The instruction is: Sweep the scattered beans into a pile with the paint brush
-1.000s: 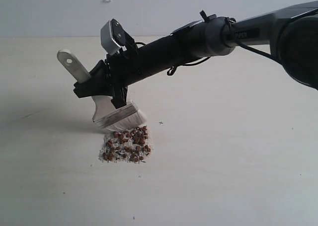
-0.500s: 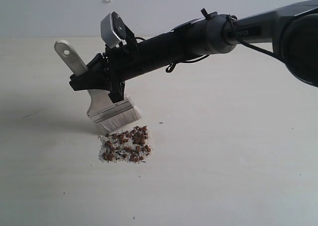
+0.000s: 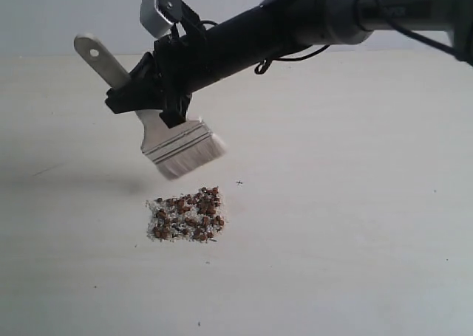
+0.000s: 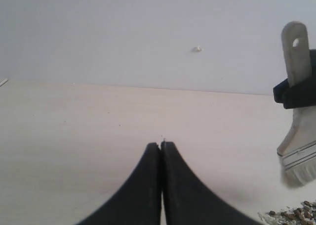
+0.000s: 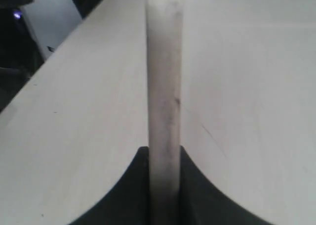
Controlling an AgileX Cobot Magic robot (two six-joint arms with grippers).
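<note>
Brush [image 3: 176, 139] now up in air above pile [image 3: 185, 218], not touching it. Second ago, bristles sat on table [image 3: 355, 203] at far edge of pile. Right gripper [image 3: 140, 98] pinches brush handle, has lifted it. Left gripper [image 4: 161, 148] pressed together, holds nothing, apart from pile. Beans [image 3: 207, 199] lie in one small patch; no strays seen away from pile. Guess: sweep stroke over, job done or nearly done.

The right end effector [image 3: 133, 98] hides the handle's middle on the paint brush [image 3: 177, 140]. In the left wrist view, the picture's edge crops the pile [image 4: 296, 216].
</note>
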